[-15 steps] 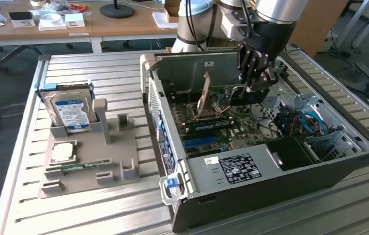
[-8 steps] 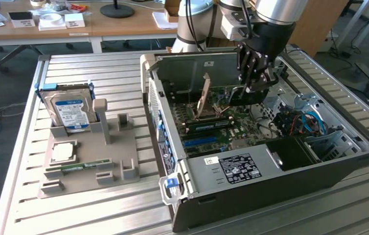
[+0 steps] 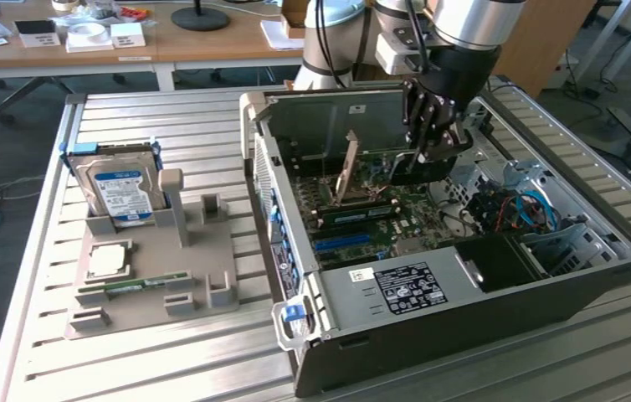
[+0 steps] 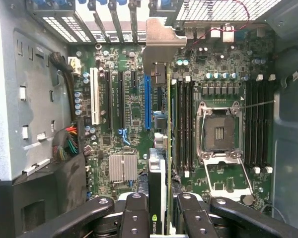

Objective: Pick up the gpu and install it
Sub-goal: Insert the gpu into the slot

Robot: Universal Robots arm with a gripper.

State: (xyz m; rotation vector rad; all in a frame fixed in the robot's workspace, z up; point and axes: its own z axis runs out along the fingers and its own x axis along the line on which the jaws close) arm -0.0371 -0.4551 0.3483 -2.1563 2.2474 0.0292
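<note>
Wrist view: the black claw is clamped on the gpu, a thin green-and-black card held edge-on, unseated, just beside the long blue motherboard slot. Installation is in hand; seating is judged to need alignment over that slot.

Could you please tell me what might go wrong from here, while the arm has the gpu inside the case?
1. In the wrist view the gpu, clamped edge-on in the gripper, looks offset from the blue slot toward the memory slots. Pressed down there, it would probably miss the slot.
2. Its metal bracket sits close to the rear slot bars and might catch on them.
</note>
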